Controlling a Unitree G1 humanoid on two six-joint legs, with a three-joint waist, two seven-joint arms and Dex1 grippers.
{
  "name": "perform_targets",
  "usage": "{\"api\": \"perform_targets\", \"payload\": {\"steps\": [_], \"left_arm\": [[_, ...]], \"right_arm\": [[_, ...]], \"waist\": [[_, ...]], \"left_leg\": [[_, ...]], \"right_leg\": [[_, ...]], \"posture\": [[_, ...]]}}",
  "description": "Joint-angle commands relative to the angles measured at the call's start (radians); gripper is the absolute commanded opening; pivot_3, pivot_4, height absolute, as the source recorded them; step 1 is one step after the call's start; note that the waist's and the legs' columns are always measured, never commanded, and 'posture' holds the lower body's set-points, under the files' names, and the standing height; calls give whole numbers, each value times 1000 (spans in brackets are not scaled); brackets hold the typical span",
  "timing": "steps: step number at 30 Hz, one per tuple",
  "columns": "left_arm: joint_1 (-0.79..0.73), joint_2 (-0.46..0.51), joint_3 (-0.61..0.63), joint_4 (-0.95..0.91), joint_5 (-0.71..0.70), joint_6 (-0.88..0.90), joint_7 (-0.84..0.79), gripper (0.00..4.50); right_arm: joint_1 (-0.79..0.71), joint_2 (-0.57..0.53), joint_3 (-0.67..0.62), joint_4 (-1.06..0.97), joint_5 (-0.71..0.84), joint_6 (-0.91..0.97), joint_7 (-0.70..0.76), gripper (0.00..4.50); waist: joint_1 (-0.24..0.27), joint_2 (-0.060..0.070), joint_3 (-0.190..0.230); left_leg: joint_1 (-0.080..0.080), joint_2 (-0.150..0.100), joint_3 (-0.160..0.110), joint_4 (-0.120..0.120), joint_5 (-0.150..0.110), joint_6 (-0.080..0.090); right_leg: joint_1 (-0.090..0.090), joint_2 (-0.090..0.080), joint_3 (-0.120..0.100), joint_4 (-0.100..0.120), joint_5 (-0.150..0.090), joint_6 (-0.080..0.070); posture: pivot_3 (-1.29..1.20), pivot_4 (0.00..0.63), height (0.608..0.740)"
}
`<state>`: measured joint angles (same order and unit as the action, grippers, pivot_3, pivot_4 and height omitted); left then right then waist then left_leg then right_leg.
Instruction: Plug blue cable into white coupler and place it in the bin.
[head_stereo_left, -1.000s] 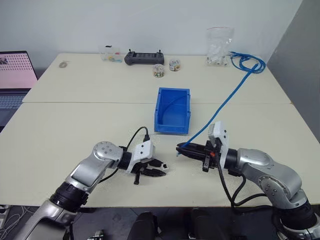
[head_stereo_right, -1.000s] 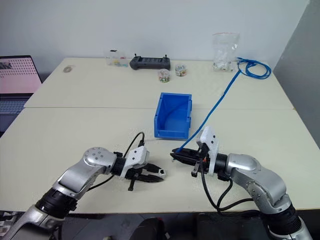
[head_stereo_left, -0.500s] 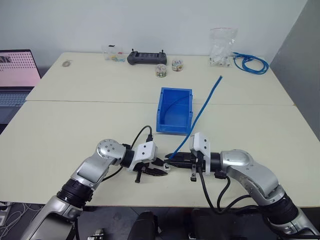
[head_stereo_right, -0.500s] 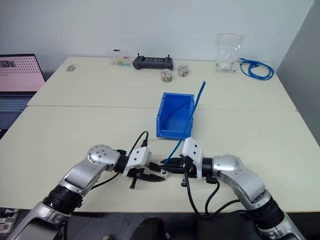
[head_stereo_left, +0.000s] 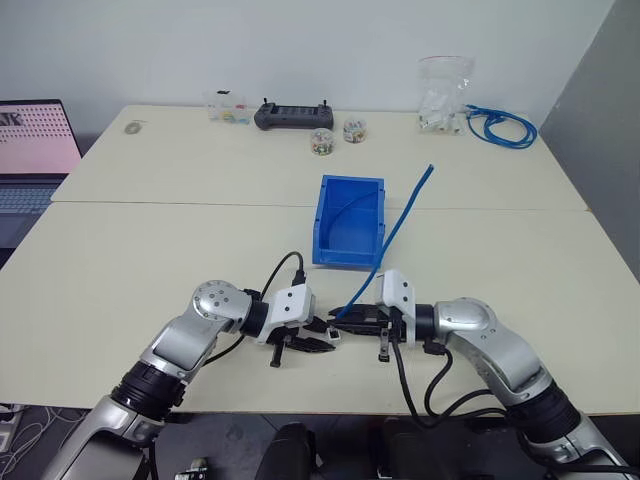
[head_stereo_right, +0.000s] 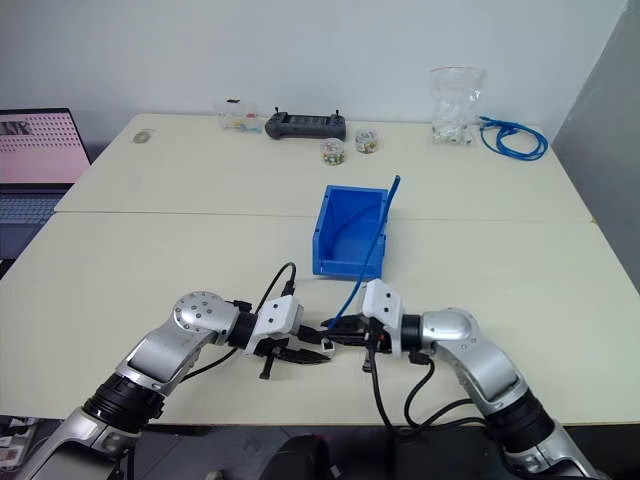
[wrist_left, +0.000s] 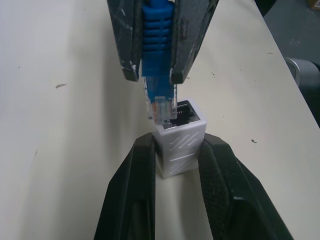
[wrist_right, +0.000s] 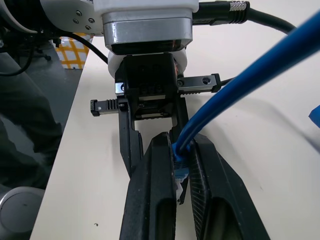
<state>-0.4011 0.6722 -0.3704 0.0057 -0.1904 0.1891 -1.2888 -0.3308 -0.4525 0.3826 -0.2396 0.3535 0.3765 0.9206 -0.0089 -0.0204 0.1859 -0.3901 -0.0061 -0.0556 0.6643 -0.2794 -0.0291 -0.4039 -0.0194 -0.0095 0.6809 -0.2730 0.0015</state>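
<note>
Both arms reach inward, tip to tip. Left gripper (wrist_left: 177, 165) clamps white coupler (wrist_left: 179, 142); right gripper (wrist_left: 156, 75) pinches blue cable (wrist_left: 157, 35), plug at socket mouth.

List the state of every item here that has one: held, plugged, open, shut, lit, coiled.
Left hand: shut on the white coupler.
Right hand: shut on the blue cable's boot.
White coupler: held, socket facing the plug, not yet filled.
Blue cable: held, clear plug at the socket mouth, not seated; far end lifted.
Bin: open-topped, upright on the table.
Laptop: open, screen lit.
Cable bundle: coiled.
Clear bag: standing.
</note>
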Motion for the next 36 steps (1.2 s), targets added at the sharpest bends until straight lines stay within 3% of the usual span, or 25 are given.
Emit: {"api": "perform_targets", "payload": {"steps": [1,15,36], "left_arm": [[23,8,-19,0,32,18,-3,882],[30,6,-14,-9,31,33,-2,882],[49,2,-8,-14,40,6,-4,878]], "right_arm": [[4,-5,-21,-38,16,13,19,90],[-4,-9,53,-7,-70,-47,75,90],[-102,-6,85,198,-106,-90,258,89]], "waist": [[0,0,0],[-1,0,-1],[-10,1,-2]], "left_leg": [[0,0,0,0,0,0],[1,0,0,0,0,0],[17,0,0,-2,0,0]], "right_leg": [[0,0,0,0,0,0],[0,0,0,1,0,0],[16,0,0,-1,-1,0]], "posture": [[0,150,740],[0,150,740],[0,150,740]]}}
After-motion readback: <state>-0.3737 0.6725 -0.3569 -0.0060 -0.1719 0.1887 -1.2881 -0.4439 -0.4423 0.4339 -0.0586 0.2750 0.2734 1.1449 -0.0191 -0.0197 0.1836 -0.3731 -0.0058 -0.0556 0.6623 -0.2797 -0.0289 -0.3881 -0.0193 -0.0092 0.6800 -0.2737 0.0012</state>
